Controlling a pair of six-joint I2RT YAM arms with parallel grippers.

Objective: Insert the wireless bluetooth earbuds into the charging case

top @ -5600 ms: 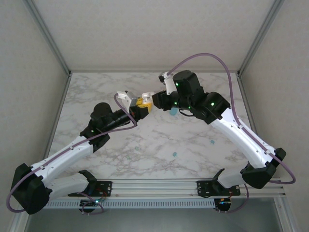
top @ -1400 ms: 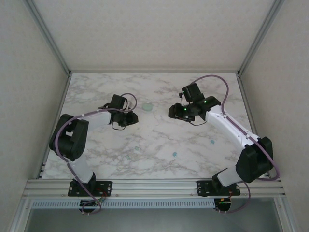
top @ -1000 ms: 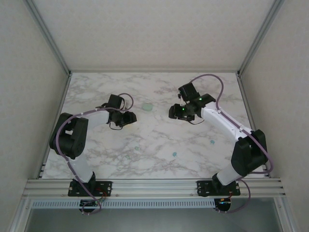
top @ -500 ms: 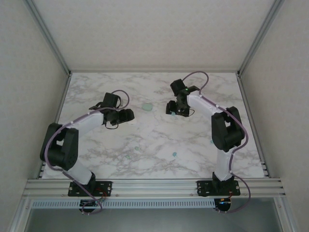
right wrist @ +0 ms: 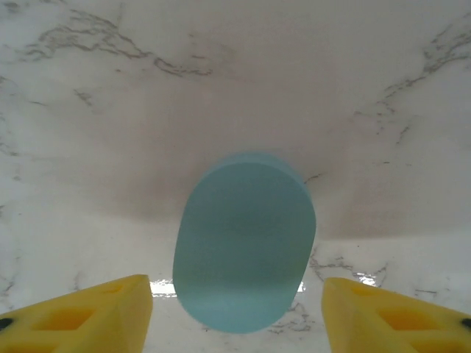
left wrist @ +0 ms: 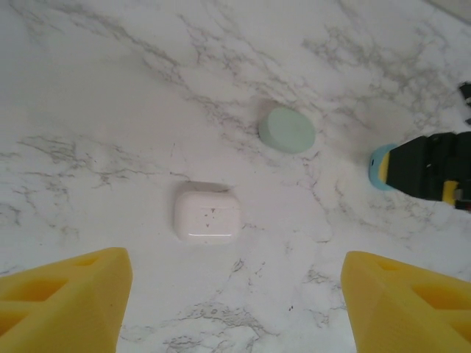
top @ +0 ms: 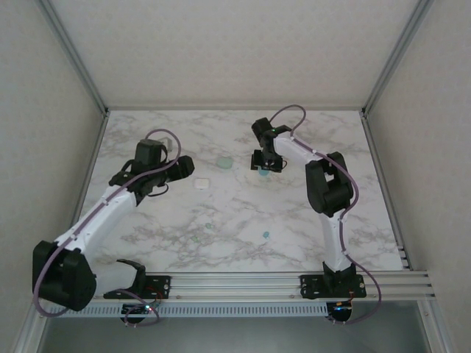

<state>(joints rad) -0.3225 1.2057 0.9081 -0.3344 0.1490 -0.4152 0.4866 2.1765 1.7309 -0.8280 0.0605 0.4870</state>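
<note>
White case newly bare, marble tabletop

— What do you have under the right wrist?
— You're looking down on a closed blue-teal charging case resting on the marble table, its long axis running roughly 12 to 6.
— And the fingers?
— Your right gripper stands spread. Its yellow fingertips sit at 7 and 5 o'clock, with the case between them and clear of both.

blue case half hidden behind right tool, earbuds too small to detail
</note>
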